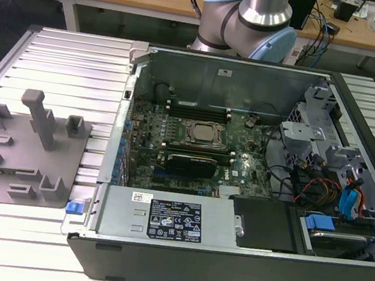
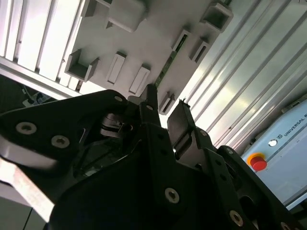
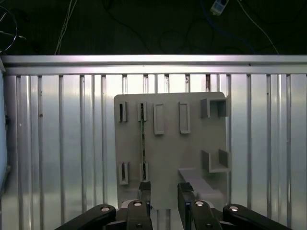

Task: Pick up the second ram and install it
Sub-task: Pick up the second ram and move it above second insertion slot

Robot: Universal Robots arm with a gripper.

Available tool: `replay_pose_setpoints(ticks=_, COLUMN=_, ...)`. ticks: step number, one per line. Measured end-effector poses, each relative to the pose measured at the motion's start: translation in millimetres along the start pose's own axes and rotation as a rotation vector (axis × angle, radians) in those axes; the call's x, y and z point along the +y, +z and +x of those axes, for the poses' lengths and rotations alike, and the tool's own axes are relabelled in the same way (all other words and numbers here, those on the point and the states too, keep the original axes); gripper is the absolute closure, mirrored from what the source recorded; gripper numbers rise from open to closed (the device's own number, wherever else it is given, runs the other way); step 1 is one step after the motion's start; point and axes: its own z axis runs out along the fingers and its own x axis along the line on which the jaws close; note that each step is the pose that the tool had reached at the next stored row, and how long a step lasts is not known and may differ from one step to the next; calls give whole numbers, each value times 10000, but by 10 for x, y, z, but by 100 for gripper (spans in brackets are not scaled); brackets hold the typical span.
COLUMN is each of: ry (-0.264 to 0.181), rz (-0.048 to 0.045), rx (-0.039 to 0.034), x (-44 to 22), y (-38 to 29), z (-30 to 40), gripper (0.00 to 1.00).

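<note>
Gripper (image 3: pixel 164 196) spread open, with a clear gap between its two black fingers (image 3: pixel 144 194) and holding no object. Same open stand in the second wrist view, gripper (image 2: pixel 165 114) with the gap empty. Hovering well apart from a gray holder plate (image 3: pixel 168 153).

On this plate, the second ram (image 3: pixel 142 143): thin, greenish, standing on its long edge, kept between two pairs of small slotted posts. In the second wrist view, seen as a narrow green strip, the second ram (image 2: pixel 168 67), beyond the fingertips and not touching them.

In the exterior view, the holder plate (image 1: pixel 27 163) in the lower part of the frame, at the exterior view's left, lying on a ribbed metal table (image 1: pixel 67 54). Beside it, toward the exterior view's right, an open computer case (image 1: pixel 227 258). Inside, the motherboard (image 1: pixel 239 169) with the square silver-framed processor (image 1: pixel 199 134), near the middle of the frame. At the top centre, the arm (image 1: pixel 260 18), gray and light blue.
</note>
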Motion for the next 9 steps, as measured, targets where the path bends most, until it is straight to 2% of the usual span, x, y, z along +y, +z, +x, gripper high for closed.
replay_pose_setpoints(ticks=3, ry=-1, rz=0, rx=-1, x=5, y=14, z=7, gripper=64)
replay_pose_setpoints(ticks=9, ry=-17, rz=0, rx=-2, x=24, y=93, z=24, gripper=64)
